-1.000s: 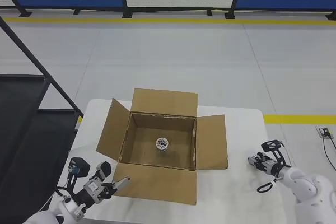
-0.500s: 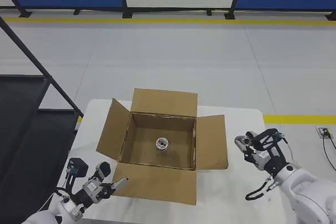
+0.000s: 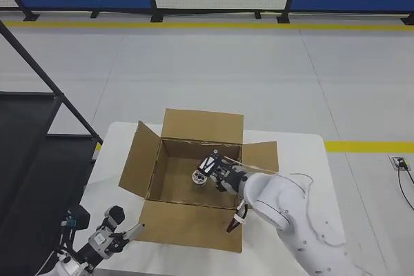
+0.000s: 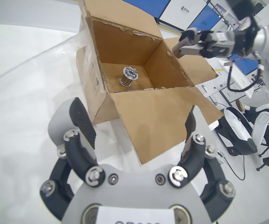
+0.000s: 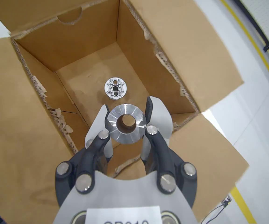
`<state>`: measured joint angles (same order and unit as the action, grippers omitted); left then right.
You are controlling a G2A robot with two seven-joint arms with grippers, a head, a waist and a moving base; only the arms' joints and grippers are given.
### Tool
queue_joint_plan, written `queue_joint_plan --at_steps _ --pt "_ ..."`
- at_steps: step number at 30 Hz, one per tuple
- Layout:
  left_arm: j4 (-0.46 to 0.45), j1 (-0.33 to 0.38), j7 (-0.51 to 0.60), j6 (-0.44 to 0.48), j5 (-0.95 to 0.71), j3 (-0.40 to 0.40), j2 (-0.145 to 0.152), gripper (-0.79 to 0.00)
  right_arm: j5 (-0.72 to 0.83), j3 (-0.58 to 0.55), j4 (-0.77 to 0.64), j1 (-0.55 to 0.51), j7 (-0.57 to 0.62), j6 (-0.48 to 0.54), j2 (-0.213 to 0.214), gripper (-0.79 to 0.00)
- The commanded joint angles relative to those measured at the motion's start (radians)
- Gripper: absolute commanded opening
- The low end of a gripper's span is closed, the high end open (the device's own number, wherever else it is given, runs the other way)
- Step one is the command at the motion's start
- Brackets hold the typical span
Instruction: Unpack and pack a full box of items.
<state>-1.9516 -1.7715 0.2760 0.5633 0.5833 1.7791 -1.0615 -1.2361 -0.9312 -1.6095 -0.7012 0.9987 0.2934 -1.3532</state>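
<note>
**Box.** The cardboard box point(image 3: 193, 124) stands in the middle of the surface point(image 3: 300, 159). All four flaps are folded outward, so the opening is left unobstructed for access from above.

**Part already packed.** A flanged metal part point(image 5: 116, 89) stands upright on the box floor, near the middle and apart from every wall. Bare floor is left around it, most likely for further items.

**Right end effector.** The right end effector point(image 5: 127, 111) is positioned over the box opening, just beside the flanged part as seen in the top view. A bored metal cylinder point(image 5: 126, 123) is clamped between its fingers point(image 5: 151, 108). The cylinder is gripped by its outer wall, with the bore facing up toward the wrist. In this attitude the lower end face is presented flat to the floor, so it is judged that the cylinder is meant to be set down upright next to the flanged part. The packing phase is judged to be in hand and at an early stage.

**Left end effector.** The left end effector point(image 4: 134, 117) is held with its fingers spread wide and nothing between them. It sits well above the surface, off the box corner nearest the robot and near the front flap. It is judged to be kept there so that the other arm's path into the box is not crossed.
</note>
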Motion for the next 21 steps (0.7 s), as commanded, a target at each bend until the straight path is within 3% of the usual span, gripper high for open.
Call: queue_joint_plan --at_steps 1,6,13,15,16,21 --pt "0.001 -0.011 -0.007 0.003 -0.005 0.008 0.0 0.0 0.042 0.048 0.143 0.072 -0.003 -0.002 -0.019 -0.785" --pt "-0.002 -0.015 -0.003 0.001 -0.004 0.012 0.0 0.0 0.077 0.137 0.347 0.158 -0.037 0.0 -0.059 -0.785" --pt "-0.006 -0.002 0.014 -0.001 0.004 0.005 0.001 0.0 0.096 0.199 0.503 0.208 -0.081 -0.001 -0.096 -0.785" --pt "-0.004 0.001 0.017 -0.001 0.002 0.003 0.001 0.0 0.098 0.207 0.531 0.214 -0.093 -0.001 -0.103 -0.594" --pt "-0.004 0.003 0.019 -0.001 0.003 0.002 0.001 0.0 0.099 0.21 0.543 0.217 -0.096 0.0 -0.106 -0.545" --pt "-0.004 0.01 0.026 -0.003 0.006 -0.003 0.002 0.0 0.106 0.216 0.583 0.232 -0.112 0.004 -0.119 -0.496"
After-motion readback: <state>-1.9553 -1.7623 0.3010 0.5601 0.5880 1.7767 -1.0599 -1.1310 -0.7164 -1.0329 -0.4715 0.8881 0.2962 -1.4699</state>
